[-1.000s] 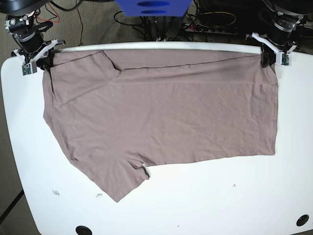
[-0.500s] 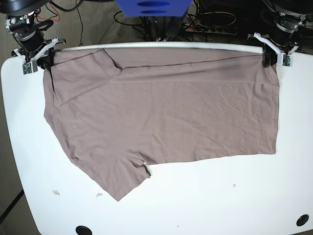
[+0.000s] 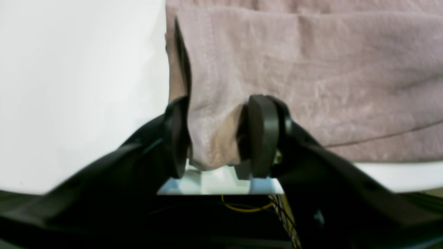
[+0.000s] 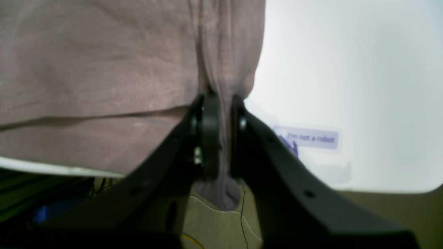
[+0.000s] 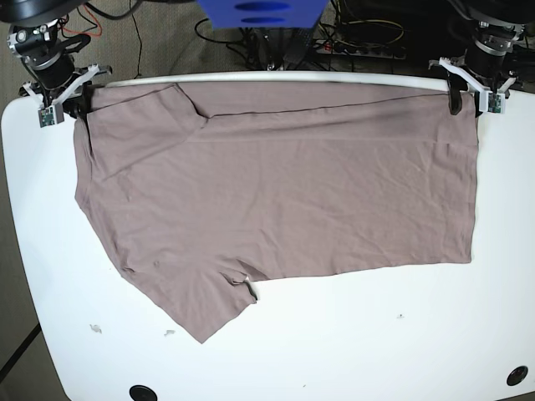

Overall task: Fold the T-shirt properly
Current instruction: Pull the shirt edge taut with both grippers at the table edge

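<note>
You have the T-shirt (image 5: 276,184) spread flat across the white table (image 5: 376,334), filling most of the upper half in the base view, with a sleeve running out toward 7 o'clock and ending near the lower middle. Its far edge lies along the table's 12 o'clock rim, and a second layer of fabric shows as a folded band there.

The right gripper (image 5: 79,100) sits at the shirt's 10 o'clock corner. In the right wrist view the right gripper (image 4: 221,138) has its two pads pressed almost together with a bunched pleat of the T-shirt (image 4: 104,69) squeezed between them, a little tail of cloth hanging out below. A small label (image 4: 311,138) lies on the table at 3 o'clock of the pads.

The left gripper (image 5: 464,98) sits at the shirt's 2 o'clock corner. In the left wrist view the left gripper (image 3: 218,135) stands partly open, wider than its partner, with the hemmed corner of the T-shirt (image 3: 311,69) lying between the pads; you cannot tell whether they are actually pinching it.

Both arms reach in from beyond the table's far edge, grippers low at the rim.
</note>
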